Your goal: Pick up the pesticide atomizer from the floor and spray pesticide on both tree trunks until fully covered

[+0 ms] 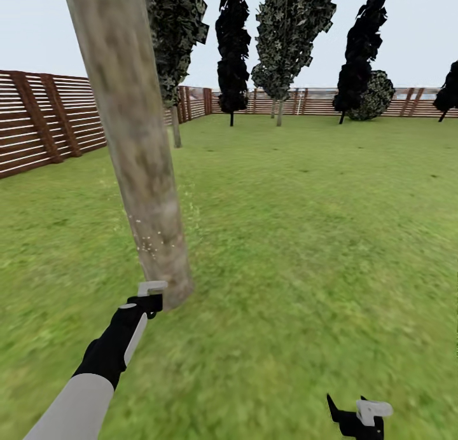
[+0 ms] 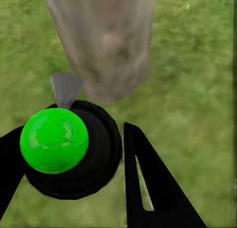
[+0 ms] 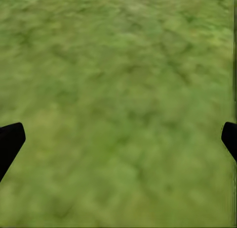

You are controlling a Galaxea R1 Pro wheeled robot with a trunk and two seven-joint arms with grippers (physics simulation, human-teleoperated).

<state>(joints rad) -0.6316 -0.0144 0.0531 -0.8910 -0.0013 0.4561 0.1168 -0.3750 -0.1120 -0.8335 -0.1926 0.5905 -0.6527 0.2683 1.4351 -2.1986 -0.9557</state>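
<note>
In the head view a thick tree trunk of mottled grey-brown bark slants from the upper left of the frame down to the lawn at lower left centre, with a scatter of pale specks on its lower bark. The left gripper reaches up from the lower left on its black-and-grey arm and sits just beside the trunk's base. In the left wrist view its black fingers are closed around the pesticide atomizer, a black round body with a bright green ball on top and a grey nozzle pointing at the trunk's foot near it. The right gripper hangs low at the bottom right of the head view; in the right wrist view its fingertips stand wide apart at the frame's edges over bare grass, holding nothing. Further trees with dark jagged foliage line the brown slatted fence across the top of the frame.
</note>
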